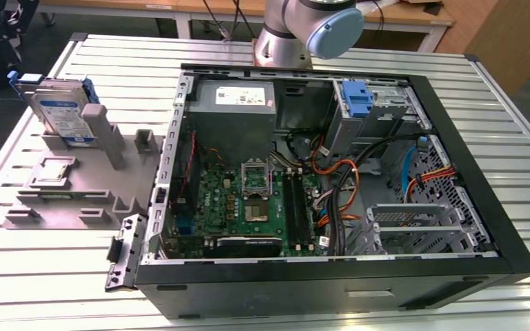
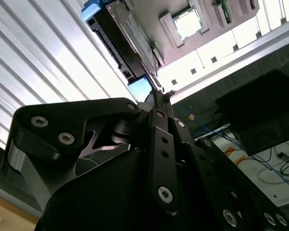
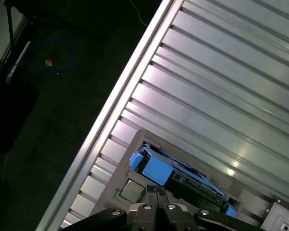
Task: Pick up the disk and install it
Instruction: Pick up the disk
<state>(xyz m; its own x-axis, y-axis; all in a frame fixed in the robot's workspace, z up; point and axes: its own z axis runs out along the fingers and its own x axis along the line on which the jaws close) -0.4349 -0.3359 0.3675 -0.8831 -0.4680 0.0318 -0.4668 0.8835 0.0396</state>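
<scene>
Open computer case [image 1: 499, 241] on the bench [image 1: 509, 110], containing motherboard [image 1: 246, 196], cables [image 1: 344, 183] and blue bracket [image 1: 359, 100]; the disk [image 1: 63, 110] stands upright in the grey fixture [image 1: 72, 196] at the exterior view's left, while the tool [image 3: 154, 191], in both wrist views, hangs clear of it, fingers drawn together, gripping nothing.

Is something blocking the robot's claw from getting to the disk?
No, nothing visible does. In the first wrist view the gripper points toward the disk, with only open air between them. The disk stands on edge in a grey holder, outside the open computer case.
</scene>
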